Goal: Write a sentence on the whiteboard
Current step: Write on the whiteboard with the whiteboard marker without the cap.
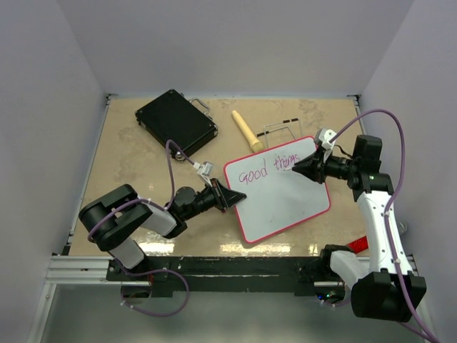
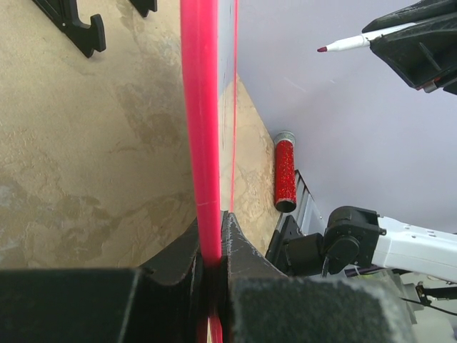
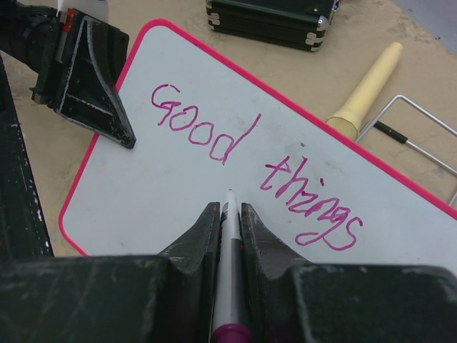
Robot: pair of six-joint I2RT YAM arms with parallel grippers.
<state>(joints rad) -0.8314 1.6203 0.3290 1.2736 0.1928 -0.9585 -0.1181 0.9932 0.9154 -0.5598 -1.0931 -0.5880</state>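
The whiteboard (image 1: 282, 200) is held tilted above the table, white with a red-pink rim (image 2: 201, 128). The sentence (image 1: 268, 170) reads "Good things" in pink-purple along its top (image 3: 250, 168). My left gripper (image 1: 239, 196) is shut on the board's left edge, jaws pinching the rim (image 2: 213, 243); it also shows in the right wrist view (image 3: 96, 86). My right gripper (image 1: 300, 168) is shut on a white marker (image 3: 229, 236), whose tip points at blank board (image 3: 157, 214) below the two words. I cannot tell whether the tip touches. The marker (image 2: 357, 41) shows at the top right of the left wrist view.
A black hard case (image 1: 175, 118) sits at the back left (image 3: 271, 18). A cream cylinder (image 1: 246, 131) and a wire stand (image 1: 282, 132) lie just behind the board. A red glittery tube (image 2: 285, 175) lies by the right arm's base (image 1: 355, 245).
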